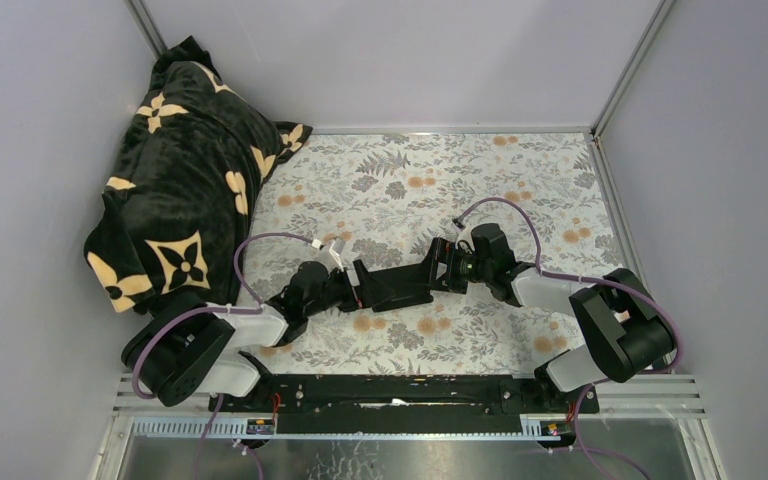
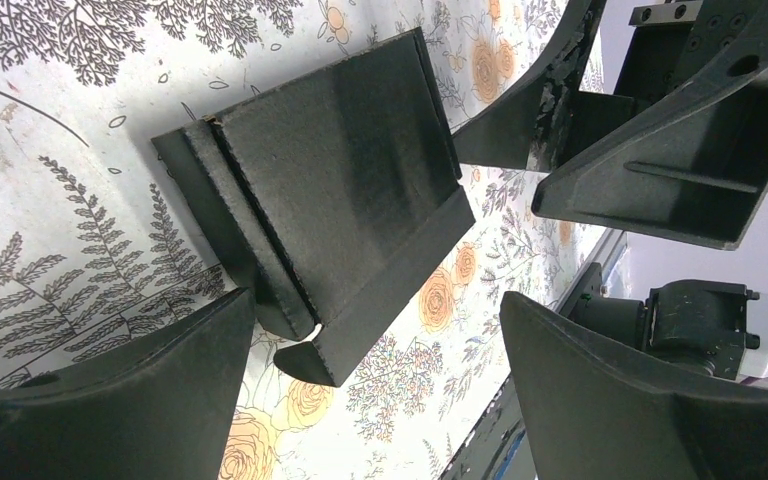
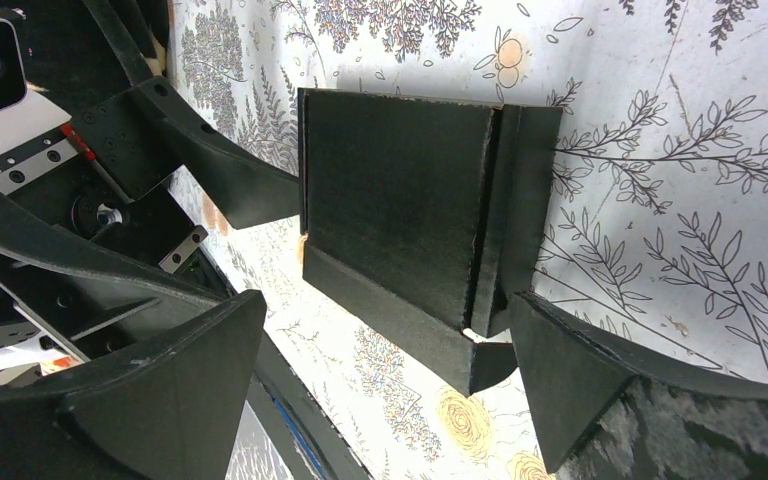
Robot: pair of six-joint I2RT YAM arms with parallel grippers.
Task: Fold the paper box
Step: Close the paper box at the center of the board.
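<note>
The paper box (image 1: pixel 397 284) is partly folded matte black card with creased flaps, lying on the flowered cloth between my two grippers. In the left wrist view the box (image 2: pixel 340 190) lies just ahead of my left gripper (image 2: pixel 380 400), which is open wide, and one finger (image 2: pixel 140 400) is close beside the box's near corner flap. In the right wrist view the box (image 3: pixel 400 210) lies just ahead of my right gripper (image 3: pixel 380 390), also open wide, and one finger (image 3: pixel 580 380) is next to the folded side flap. Neither gripper holds anything. In the top view the left gripper (image 1: pixel 355 290) and right gripper (image 1: pixel 442 268) face each other across the box.
A black plush blanket with cream flower motifs (image 1: pixel 180 180) is heaped at the far left against the wall. Grey walls enclose the flowered table cloth (image 1: pixel 520 190). A metal rail (image 1: pixel 410 395) runs along the near edge by the arm bases.
</note>
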